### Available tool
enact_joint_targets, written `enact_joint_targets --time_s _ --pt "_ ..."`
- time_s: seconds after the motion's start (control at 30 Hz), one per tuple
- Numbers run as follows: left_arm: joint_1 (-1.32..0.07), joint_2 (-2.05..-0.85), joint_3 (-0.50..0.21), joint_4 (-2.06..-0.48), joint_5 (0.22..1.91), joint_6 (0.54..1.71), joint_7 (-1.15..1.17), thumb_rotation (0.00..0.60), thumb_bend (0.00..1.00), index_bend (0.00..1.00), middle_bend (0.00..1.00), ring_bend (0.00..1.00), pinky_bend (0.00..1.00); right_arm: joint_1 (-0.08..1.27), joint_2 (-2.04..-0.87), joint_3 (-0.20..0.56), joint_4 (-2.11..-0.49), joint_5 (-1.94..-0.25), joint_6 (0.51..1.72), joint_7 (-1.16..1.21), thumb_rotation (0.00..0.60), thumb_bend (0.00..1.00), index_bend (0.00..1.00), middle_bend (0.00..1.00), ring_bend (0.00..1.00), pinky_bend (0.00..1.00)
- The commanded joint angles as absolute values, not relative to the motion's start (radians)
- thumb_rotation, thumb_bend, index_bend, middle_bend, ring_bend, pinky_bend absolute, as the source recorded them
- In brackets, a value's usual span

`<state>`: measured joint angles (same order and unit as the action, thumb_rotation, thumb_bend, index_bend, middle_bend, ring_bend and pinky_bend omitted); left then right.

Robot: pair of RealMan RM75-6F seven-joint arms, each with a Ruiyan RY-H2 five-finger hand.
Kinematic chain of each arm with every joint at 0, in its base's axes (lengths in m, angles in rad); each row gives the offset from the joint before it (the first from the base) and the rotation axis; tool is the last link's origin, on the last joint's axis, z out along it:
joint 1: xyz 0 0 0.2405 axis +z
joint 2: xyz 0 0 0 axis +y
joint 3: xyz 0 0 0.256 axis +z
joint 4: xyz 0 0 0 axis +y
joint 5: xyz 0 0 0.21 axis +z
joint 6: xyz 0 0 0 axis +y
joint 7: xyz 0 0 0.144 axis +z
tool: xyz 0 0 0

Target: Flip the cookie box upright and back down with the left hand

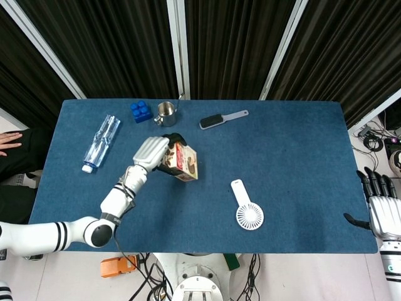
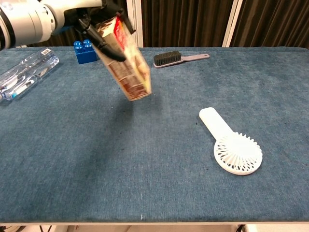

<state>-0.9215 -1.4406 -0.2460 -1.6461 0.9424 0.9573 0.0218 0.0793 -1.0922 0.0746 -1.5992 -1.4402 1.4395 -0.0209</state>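
Note:
My left hand (image 1: 153,152) (image 2: 94,21) grips the cookie box (image 1: 182,162) (image 2: 127,65) by its top end and holds it in the air above the table, tilted with its lower end swung to the right. The box is a tall brown and white carton with cookie pictures. Its shadow falls on the blue cloth below. My right hand (image 1: 380,202) hangs off the table's right edge with its fingers apart and nothing in it; the chest view does not show it.
A white handheld fan (image 1: 246,207) (image 2: 231,143) lies right of the box. At the back lie a hairbrush (image 1: 221,119) (image 2: 178,58), a steel cup (image 1: 166,113) and a blue brick (image 1: 141,111) (image 2: 84,52). A clear water bottle (image 1: 101,142) (image 2: 23,72) lies far left.

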Motion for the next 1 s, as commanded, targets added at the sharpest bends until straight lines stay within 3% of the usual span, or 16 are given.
enact_joint_targets --time_s 0.03,0.3,0.5,0.73,1.0 --pt "-0.84 -1.593 -0.22 -1.393 1.288 0.968 -0.345 0.6 0.12 0.34 0.35 0.3 0.45 0.077 -1.091 0.074 -1.599 -1.439 1.441 -0.02 0.6 0.17 0.0 0.0 0.0 0.0" --pt "-0.833 -1.787 -0.163 -1.087 1.446 1.06 -0.566 0.6 0.1 0.34 0.35 0.29 0.41 0.068 -1.086 0.073 -1.604 -1.434 1.449 -0.021 0.6 0.17 0.0 0.0 0.0 0.0" --pt "-0.838 -1.864 -0.137 -0.932 1.491 1.085 -0.608 0.6 0.08 0.33 0.35 0.29 0.37 0.066 -1.084 0.074 -1.608 -1.43 1.449 -0.024 0.6 0.17 0.0 0.0 0.0 0.0" --pt "-0.848 -1.859 -0.112 -0.876 1.491 1.013 -0.618 0.6 0.0 0.12 0.18 0.12 0.15 0.068 -1.085 0.076 -1.608 -1.423 1.442 -0.024 0.6 0.17 0.0 0.0 0.0 0.0" --pt "-0.838 -1.857 -0.105 -0.859 1.456 0.946 -0.591 0.6 0.0 0.06 0.11 0.08 0.1 0.071 -1.085 0.077 -1.606 -1.42 1.433 -0.022 0.6 0.17 0.0 0.0 0.0 0.0"
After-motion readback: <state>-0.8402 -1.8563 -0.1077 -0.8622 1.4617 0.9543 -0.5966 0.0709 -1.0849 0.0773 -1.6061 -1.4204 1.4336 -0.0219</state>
